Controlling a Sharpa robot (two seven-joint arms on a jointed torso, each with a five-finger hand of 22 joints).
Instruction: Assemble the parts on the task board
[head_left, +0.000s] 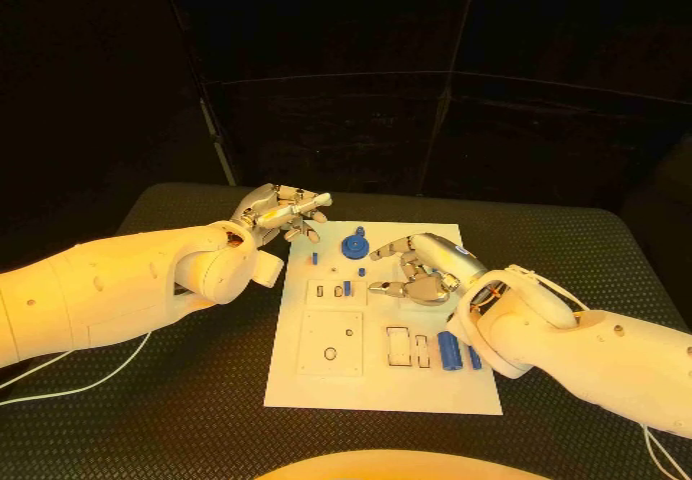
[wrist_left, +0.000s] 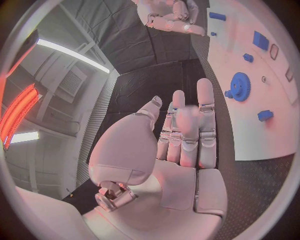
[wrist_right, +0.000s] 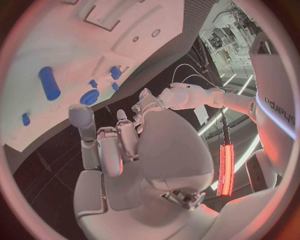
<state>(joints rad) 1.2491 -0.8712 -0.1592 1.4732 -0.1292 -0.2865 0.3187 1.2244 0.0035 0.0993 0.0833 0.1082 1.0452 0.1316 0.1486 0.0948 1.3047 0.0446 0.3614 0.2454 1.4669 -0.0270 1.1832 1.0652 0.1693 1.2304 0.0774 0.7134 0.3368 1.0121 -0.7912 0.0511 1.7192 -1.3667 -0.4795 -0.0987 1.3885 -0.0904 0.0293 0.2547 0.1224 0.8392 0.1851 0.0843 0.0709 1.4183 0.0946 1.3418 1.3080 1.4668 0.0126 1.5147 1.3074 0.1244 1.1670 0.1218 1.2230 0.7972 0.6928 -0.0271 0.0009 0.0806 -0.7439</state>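
So the task board (head_left: 382, 390) sits flat in the middle of the table (head_left: 173, 420), long side running away from the robot, which makes sense since both arms can reach over it from either side. Most of the blue parts are scattered along the far half: the blue gear (head_left: 355, 243) near the far edge, a couple of small blue pegs (head_left: 346, 288) standing or lying in the slots mid-board, and two blue cylinders (head_left: 449, 349) down by the right arm, lying near some cutouts.

The left robot hand (head_left: 281, 212) hangs just off the board's far-left corner, fingers slightly bent and close together. In the left wrist view the palm is bare, so it's holding nothing. My guess is it's on its way to the parts on the board.

The right robot hand (head_left: 423, 266) is over the board, right beside the gear, fingers curled downward toward the surface. It looks like it's moving away, high over the board. The right wrist view shows its fingers partly bent with nothing visible between them.
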